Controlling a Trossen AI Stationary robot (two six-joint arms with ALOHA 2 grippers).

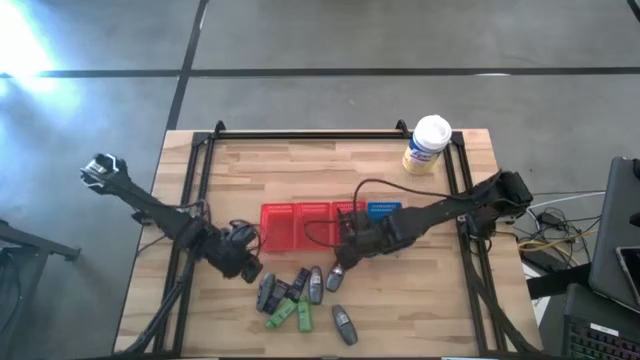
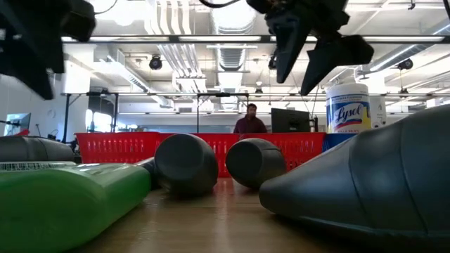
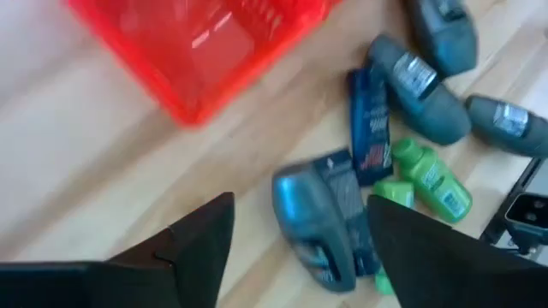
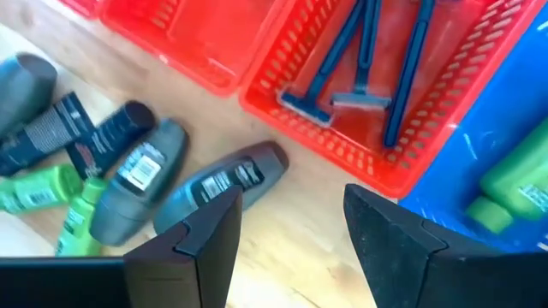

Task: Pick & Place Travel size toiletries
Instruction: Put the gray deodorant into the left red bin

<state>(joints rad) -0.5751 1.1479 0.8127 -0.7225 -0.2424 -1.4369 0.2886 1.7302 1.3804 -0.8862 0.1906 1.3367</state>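
Observation:
The toiletries lie loose on the wood near the table's near edge: grey oval bottles [image 1: 340, 322], green tubes [image 1: 290, 315] and dark flat packets [image 1: 272, 292]. My left gripper [image 1: 247, 264] hangs open just left of the pile, with a grey bottle [image 3: 312, 224] showing between its fingers. My right gripper [image 1: 345, 252] is open above another grey bottle [image 4: 224, 184], at the near side of the red baskets. Blue razor sticks [image 4: 368, 64] lie in a red basket, and a green tube [image 4: 514, 181] lies in the blue basket.
Three red mesh baskets [image 1: 300, 225] and a blue one [image 1: 385, 208] stand in a row mid-table. A white-lidded Lysol tub [image 1: 428, 143] stands at the far right corner. A black frame [image 1: 205, 150] borders the table. A person [image 2: 249, 121] sits far behind.

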